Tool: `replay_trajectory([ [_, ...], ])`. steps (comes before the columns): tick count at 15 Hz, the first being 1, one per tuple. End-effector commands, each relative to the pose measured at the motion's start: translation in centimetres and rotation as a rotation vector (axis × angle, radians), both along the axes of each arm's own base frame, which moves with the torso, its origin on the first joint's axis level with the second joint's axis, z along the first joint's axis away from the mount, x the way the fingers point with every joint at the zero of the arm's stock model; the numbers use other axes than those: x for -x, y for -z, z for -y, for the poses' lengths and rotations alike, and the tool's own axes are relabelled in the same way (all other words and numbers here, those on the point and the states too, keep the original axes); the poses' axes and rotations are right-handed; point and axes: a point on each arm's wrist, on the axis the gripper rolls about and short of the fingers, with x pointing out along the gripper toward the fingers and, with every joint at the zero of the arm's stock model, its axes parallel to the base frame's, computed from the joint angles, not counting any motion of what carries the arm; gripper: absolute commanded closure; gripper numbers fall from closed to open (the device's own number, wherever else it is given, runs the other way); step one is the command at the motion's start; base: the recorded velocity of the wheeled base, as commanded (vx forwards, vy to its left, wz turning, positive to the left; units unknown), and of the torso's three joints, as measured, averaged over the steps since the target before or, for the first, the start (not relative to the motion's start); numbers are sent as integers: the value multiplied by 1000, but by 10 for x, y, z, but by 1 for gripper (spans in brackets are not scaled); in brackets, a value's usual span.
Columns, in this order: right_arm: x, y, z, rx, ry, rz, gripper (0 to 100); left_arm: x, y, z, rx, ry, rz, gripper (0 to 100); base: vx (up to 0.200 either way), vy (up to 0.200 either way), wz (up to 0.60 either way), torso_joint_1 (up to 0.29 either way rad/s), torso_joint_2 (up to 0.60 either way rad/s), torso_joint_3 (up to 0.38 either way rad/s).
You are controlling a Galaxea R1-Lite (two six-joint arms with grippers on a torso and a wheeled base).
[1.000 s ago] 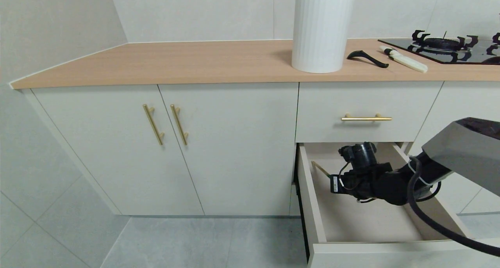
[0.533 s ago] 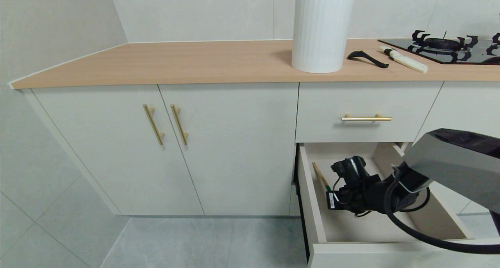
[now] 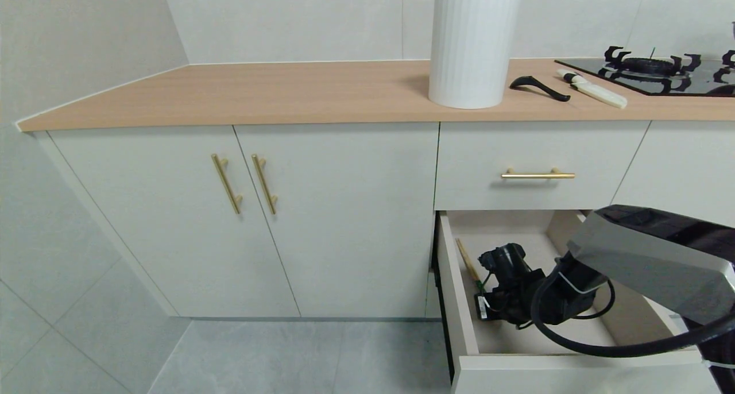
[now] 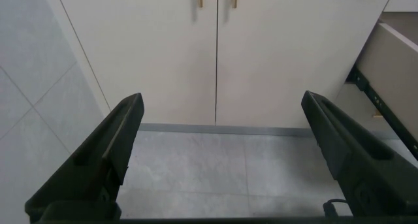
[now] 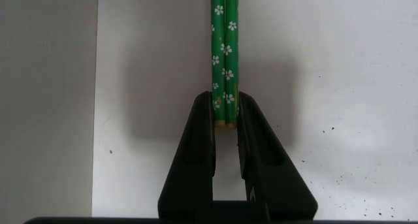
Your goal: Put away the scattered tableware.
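Note:
A pair of chopsticks [image 5: 225,48], green with white flowers at one end and plain wood [image 3: 466,260] at the other, is held inside the open lower drawer [image 3: 455,302]. My right gripper [image 5: 225,110] is shut on their green ends, low over the drawer floor near its left wall [image 3: 482,282]. On the countertop lie a black ladle [image 3: 538,87] and a cream-handled knife [image 3: 594,92]. My left gripper [image 4: 222,103] is open and holds nothing, hanging over the floor in front of the cabinet doors.
A tall white ribbed container [image 3: 471,43] stands on the wooden counter [image 3: 258,92] left of the ladle. A black gas hob [image 3: 654,66] is at the far right. The upper drawer [image 3: 537,174] and double cabinet doors [image 3: 247,181] are closed.
My right arm has moved down and toward the drawer's front left with the chopsticks still in its grip. The head view has shifted slightly.

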Motion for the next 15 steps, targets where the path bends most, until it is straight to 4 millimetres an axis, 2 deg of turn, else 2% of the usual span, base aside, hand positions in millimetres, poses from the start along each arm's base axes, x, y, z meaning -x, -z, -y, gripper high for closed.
replay_trajectory([
  [1, 1, 6, 0, 7, -1, -20, 100, 0, 0, 0, 0, -1, 0, 0, 0, 0, 0, 0, 0, 0],
  [7, 1, 3, 0, 3, -1, -13, 100, 0, 0, 0, 0, -1, 0, 0, 0, 0, 0, 0, 0, 0],
  [8, 1, 3, 0, 3, -1, -13, 0, 0, 0, 0, 0, -1, 0, 0, 0, 0, 0, 0, 0, 0],
  [14, 2, 2, -1, 1, -1, -12, 0, 0, 0, 0, 0, -1, 0, 0, 0, 0, 0, 0, 0, 0],
  [15, 3, -4, 0, -1, 0, -2, 0, 0, 0, 0, 0, -1, 0, 0, 0, 0, 0, 0, 0, 0],
])
